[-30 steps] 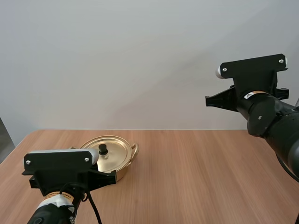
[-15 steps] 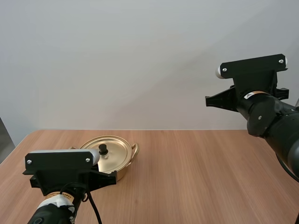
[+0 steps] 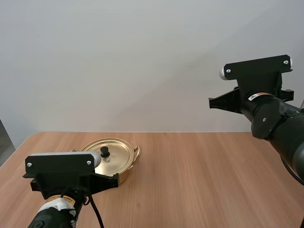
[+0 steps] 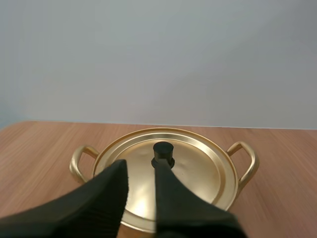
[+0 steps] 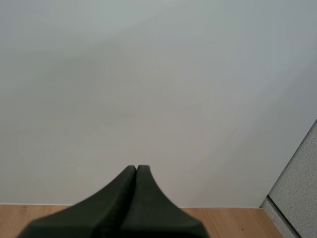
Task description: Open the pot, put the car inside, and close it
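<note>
Pot — gold, lidded, black-knobbed — by spread left tool; right tool pressed together.

Left hand low, jaws parted, right hand raised high, jaws pressed together.

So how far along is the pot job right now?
Nothing done yet: the lid still sits on the pot. In hand: left gripper, fingers open, close to the knob but not around it. Right gripper is shut, raised above the table. Left: lifting the lid, loading, closing.
</note>
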Available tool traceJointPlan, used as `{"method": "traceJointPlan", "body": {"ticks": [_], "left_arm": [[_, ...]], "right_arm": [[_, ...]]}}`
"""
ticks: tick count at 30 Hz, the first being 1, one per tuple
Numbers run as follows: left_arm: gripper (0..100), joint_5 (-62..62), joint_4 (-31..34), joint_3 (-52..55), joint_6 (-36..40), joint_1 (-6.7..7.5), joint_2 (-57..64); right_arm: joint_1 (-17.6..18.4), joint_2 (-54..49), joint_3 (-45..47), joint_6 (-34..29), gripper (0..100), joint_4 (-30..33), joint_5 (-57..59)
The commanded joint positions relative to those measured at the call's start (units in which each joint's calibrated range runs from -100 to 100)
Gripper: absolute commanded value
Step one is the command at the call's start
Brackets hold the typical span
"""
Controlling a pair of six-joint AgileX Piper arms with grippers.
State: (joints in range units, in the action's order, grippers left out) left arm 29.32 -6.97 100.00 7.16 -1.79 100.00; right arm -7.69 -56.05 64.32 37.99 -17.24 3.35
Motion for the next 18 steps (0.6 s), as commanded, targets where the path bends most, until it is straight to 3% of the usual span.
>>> {"method": "traceJointPlan", "body": {"ticks": [1,18], "left_arm": [[0,-0.1,0.0,0.0,-0.3,0.03,0.0],[0,-0.6,0.0,0.0,-0.3,0.03,0.0]], "right_arm": [[0.0,-0.6,0.0,0.0,0,0.0,0.0],[0.0,-1.4,0.0,0.0,0,0.0,0.0]]}}
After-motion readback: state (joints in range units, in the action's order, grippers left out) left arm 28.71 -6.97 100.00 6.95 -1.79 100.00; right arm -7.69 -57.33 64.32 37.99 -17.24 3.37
